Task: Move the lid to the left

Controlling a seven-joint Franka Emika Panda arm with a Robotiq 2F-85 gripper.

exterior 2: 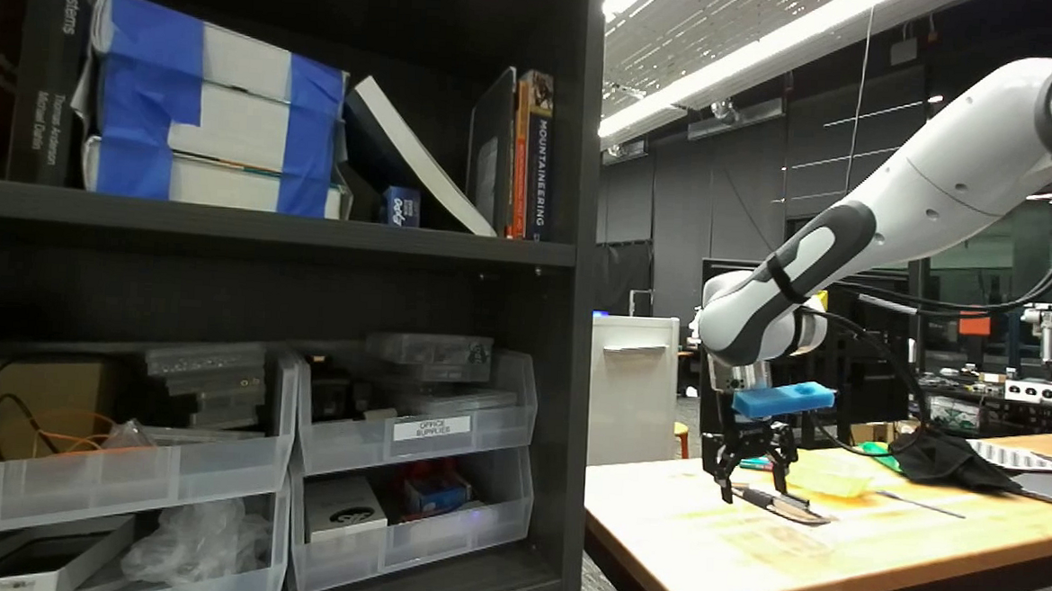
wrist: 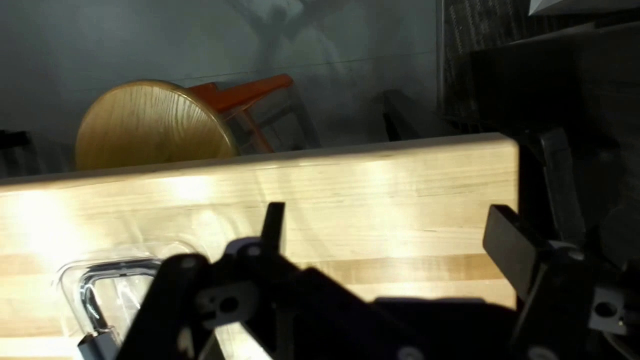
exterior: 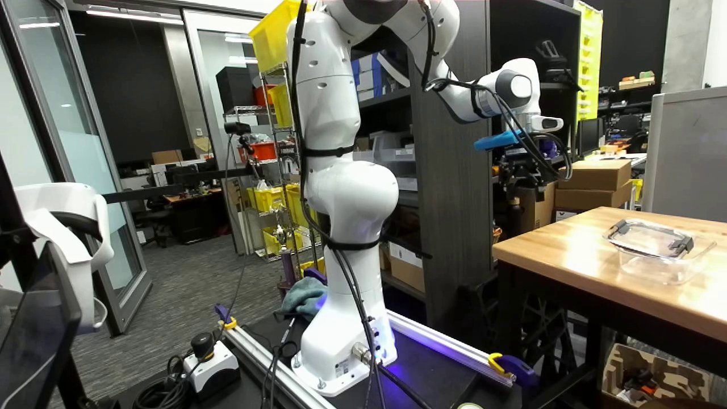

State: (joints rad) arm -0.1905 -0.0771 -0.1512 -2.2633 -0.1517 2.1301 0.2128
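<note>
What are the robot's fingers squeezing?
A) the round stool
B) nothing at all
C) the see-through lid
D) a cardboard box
B: in the wrist view the fingers are spread wide with only bare tabletop showing between their tips, and the lid is off to one side.

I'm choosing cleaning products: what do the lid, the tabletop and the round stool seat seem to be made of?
The lid: probably glossy plastic, being see-through with bright highlights; possibly glass.
The tabletop: apparently glossy wood, from its strips and glare.
The round stool seat: likely varnished wood, from visible grain and sheen.
</note>
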